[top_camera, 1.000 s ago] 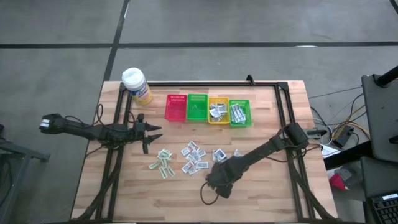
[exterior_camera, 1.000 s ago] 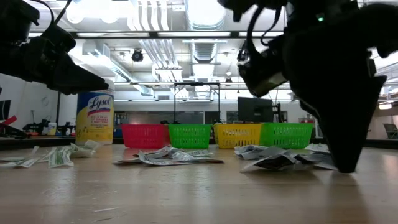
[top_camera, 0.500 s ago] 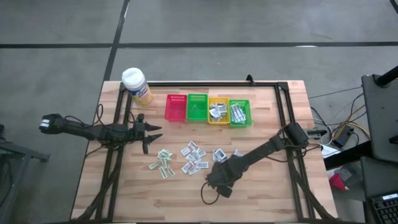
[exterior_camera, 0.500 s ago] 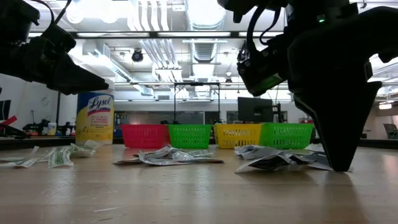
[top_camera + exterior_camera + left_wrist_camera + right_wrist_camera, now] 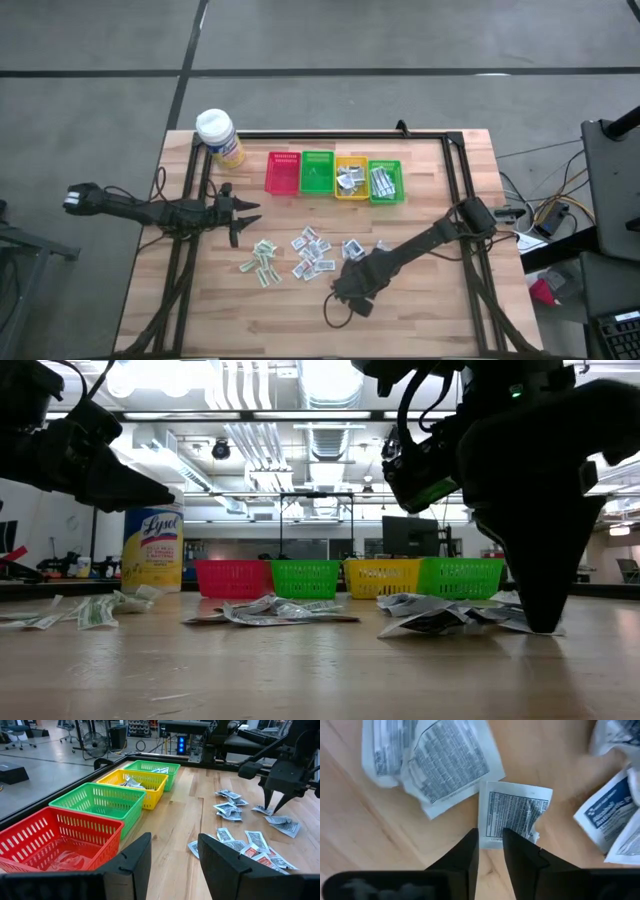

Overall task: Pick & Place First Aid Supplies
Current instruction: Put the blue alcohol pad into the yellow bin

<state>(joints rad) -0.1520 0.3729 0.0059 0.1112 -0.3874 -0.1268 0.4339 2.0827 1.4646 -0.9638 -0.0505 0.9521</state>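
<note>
Many small white first aid packets lie flat on the wooden table, with a group in green print to their left. My right gripper points straight down over the right-hand packets, its fingertips low on the table and a narrow gap between them. The near edge of one white packet with grey print shows in that gap. My left gripper waits open above the table's left side, pointing nearly level toward the baskets. My right gripper comes from above, fingers pointing down. One fingertip stands over the packet's near edge, the other just outside that edge's corner. The packet lies flat on the table. Whether the tips touch it, I cannot tell.
Four baskets stand in a row at the back: red, green, yellow and green; the last two hold packets. A yellow bottle with a white cap stands at the far left corner. Bare wood lies along the near edge.
My right gripper has stayed in place over the packets while its fingers have drawn together from a wide spread to a narrow gap.
</note>
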